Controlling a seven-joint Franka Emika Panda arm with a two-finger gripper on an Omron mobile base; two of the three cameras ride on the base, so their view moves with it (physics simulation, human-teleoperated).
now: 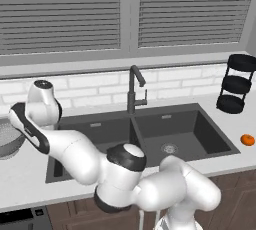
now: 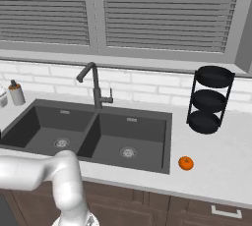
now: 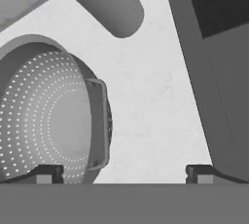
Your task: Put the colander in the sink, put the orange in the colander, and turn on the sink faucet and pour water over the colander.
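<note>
colander [image 3: 48, 121] sits on my white desk [image 3: 155, 101], off to the left of the sink [image 1: 150, 134]; from the left base camera i catch a slice of it at the far left edge, partly behind my arm's elbow. through the hand camera i look down into its perforated bowl, with one flat handle on the side facing the sink. my jaws stand wide open and hold nothing: one fingertip [image 3: 46, 173] is over the colander's rim area, the other is near the sink's edge, so the gap spans bare desk beside the colander. i can't tell from this angle whether that fingertip touches the rim or hangs just above it.

a grey soap dispenser [image 3: 104, 4] with an orange top shows at the upper part of the hand view, just beyond the colander; the right base camera has it standing upright near the back wall, left of the sink.

both basins of the sink are dry and hold nothing but their round steel drains. the sink faucet [image 1: 134, 91] rises behind the central divider, its spout angled toward the right in the left base view, and no water runs from it.

the orange [image 1: 247, 139] lies on the desk to the right of the sink, near the front corner, well apart from the colander. a black three-tier rack [image 2: 209, 99] stands behind it by the wall.
</note>
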